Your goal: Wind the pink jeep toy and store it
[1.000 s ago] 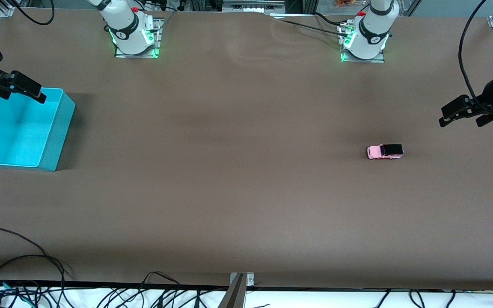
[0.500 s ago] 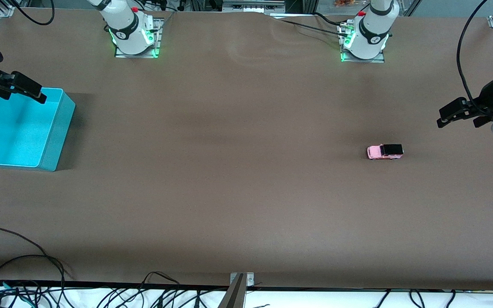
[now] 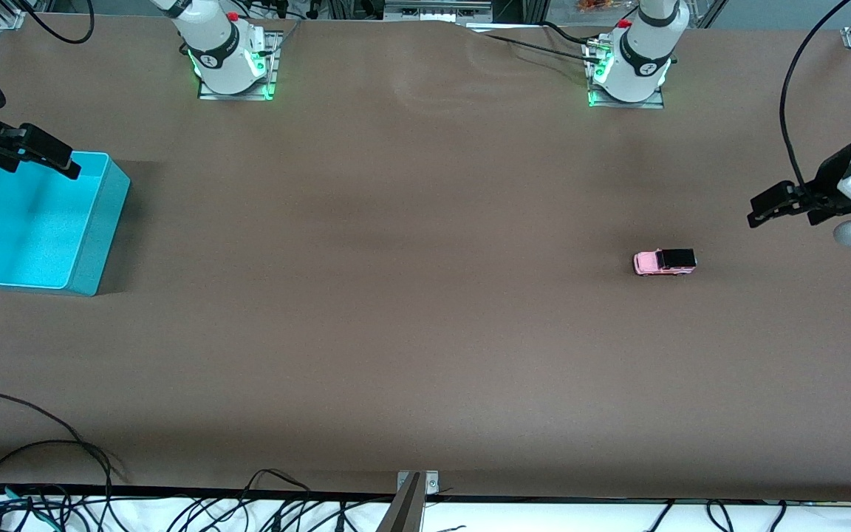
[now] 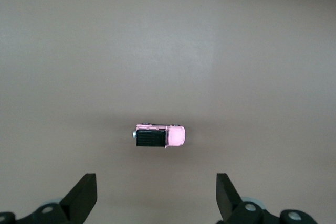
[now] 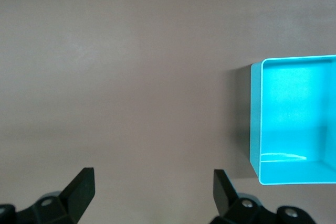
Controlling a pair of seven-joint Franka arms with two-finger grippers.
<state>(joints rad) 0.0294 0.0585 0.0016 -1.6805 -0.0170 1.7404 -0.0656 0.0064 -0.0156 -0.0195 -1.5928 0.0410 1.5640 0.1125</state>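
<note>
The pink jeep toy (image 3: 664, 261) rests on its wheels on the brown table, toward the left arm's end; it has a light pink body and a black roof. My left gripper (image 3: 784, 210) hangs open in the air beside the toy, nearer that end's table edge. In the left wrist view the jeep (image 4: 160, 136) lies ahead of the wide-apart fingers (image 4: 84, 196), untouched. My right gripper (image 3: 35, 162) waits open over the rim of the turquoise bin (image 3: 104, 229), holding nothing. The right wrist view shows its open gripper (image 5: 152, 192) over bare table, with the bin (image 5: 255, 124) to one side.
Both arm bases (image 3: 230, 63) (image 3: 629, 70) stand along the table edge farthest from the front camera. Loose black cables (image 3: 41, 443) and a metal bracket (image 3: 417, 484) lie at the nearest edge. A black cable (image 3: 791, 111) hangs by the left arm.
My left gripper has drifted a little toward the jeep. The jeep, the bin and the right arm have not moved.
</note>
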